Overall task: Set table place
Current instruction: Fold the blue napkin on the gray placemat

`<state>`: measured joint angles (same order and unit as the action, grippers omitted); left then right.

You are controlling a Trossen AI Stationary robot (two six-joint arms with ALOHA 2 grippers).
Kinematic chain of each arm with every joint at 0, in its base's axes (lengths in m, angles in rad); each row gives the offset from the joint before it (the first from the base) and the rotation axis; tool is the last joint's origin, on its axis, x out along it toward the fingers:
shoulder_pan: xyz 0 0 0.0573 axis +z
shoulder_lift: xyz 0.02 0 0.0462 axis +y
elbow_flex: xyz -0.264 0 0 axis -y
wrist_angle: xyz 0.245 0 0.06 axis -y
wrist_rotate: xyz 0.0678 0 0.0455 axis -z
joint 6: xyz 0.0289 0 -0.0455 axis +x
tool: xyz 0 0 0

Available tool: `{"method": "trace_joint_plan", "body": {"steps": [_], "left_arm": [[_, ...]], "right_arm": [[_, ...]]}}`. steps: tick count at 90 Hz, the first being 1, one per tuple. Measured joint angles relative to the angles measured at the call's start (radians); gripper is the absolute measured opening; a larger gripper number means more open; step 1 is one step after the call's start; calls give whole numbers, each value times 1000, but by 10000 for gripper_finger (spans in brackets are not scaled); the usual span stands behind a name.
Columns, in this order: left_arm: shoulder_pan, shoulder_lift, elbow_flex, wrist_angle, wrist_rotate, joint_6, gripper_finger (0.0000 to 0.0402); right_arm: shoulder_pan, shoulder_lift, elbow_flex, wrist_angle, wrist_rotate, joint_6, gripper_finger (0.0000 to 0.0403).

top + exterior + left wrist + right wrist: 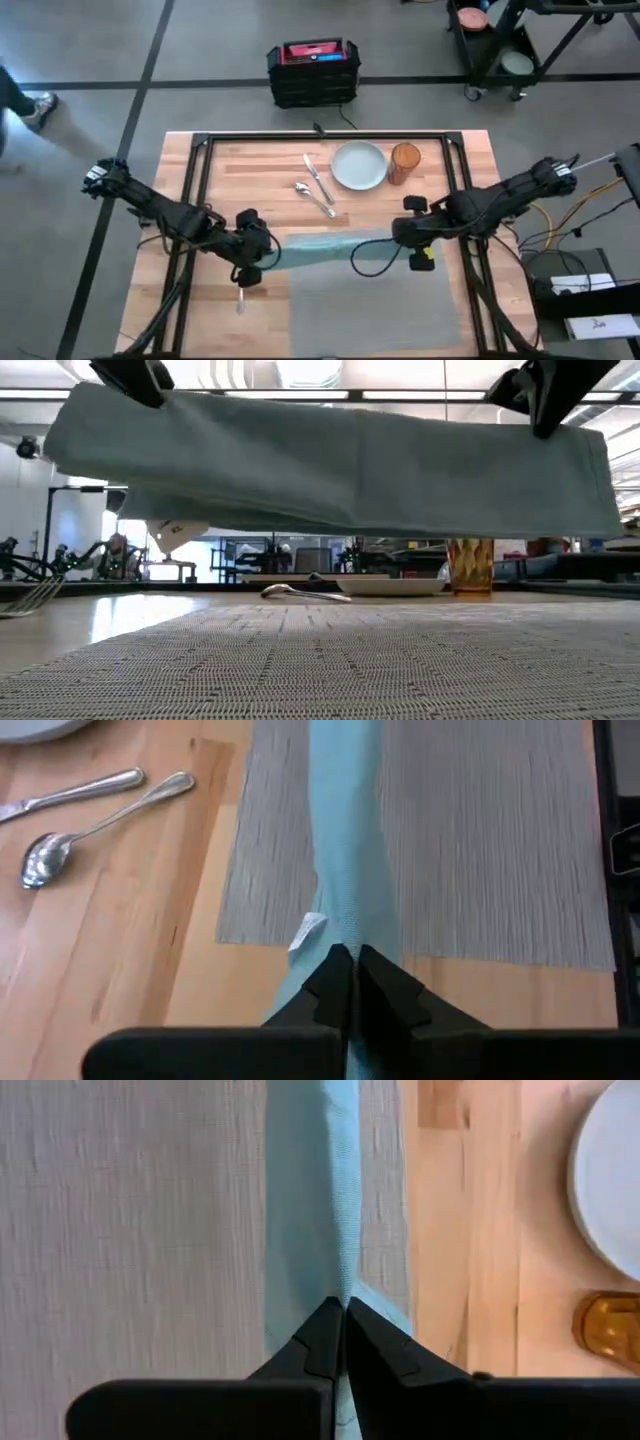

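Left gripper (347, 960): we see its two dark fingers pressed together on one end of the teal napkin (345, 850). Right gripper (342, 1312): its fingers are likewise clenched on the opposite end of the same napkin. In each wrist view the cloth runs straight away from the fingertips as a narrow folded band, with the grey woven placemat (480, 840) spread beneath it.

From above, we find the two grippers facing each other across the table (250, 165), the left gripper (252, 262) at one end of the cloth and the right gripper (412, 240) at the other. The napkin (320, 250) is stretched between them, so its long axis lies on the line joining the two grippers. It spans the far edge of the placemat (380, 305).

Only the low view shows height: the napkin (330, 460) hangs clear above the placemat (330, 660), its lower edge sagging slightly, with open space under it.

Beyond the napkin, on the side away from the placemat, lie the spoon (312, 199) and knife (318, 179), then the pale plate (359, 165) and, just beside it, the amber glass (404, 163). The left wrist view shows the spoon (100, 825) resting on bare wood beside the placemat. The fork (240, 298) lies just outside the left gripper, off the placemat. A black crate (313, 72) stands on the floor past the table.
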<state>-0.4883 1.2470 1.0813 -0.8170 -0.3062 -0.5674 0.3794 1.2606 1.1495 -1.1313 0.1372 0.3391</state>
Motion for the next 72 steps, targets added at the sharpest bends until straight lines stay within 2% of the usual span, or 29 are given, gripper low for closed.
{"method": "trace_joint_plan", "body": {"steps": [7, 21, 41, 61, 72], "left_arm": [[-24, 19, -6, 23, -13, 8, 0], [-92, 124, -7, 37, -116, 40, 0], [-141, 354, 4, 32, -373, 58, 0], [-191, 531, 169, -98, -476, 57, 0], [-204, 580, 229, -108, -451, 38, 0]], "right_arm": [[55, 3, -21, 10, 46, 35, 0], [188, 6, -79, 56, 189, 135, 0], [323, 76, -145, 24, 392, 297, 0], [435, 200, -140, -26, 470, 434, 0], [470, 256, -134, 15, 440, 480, 0]]}}
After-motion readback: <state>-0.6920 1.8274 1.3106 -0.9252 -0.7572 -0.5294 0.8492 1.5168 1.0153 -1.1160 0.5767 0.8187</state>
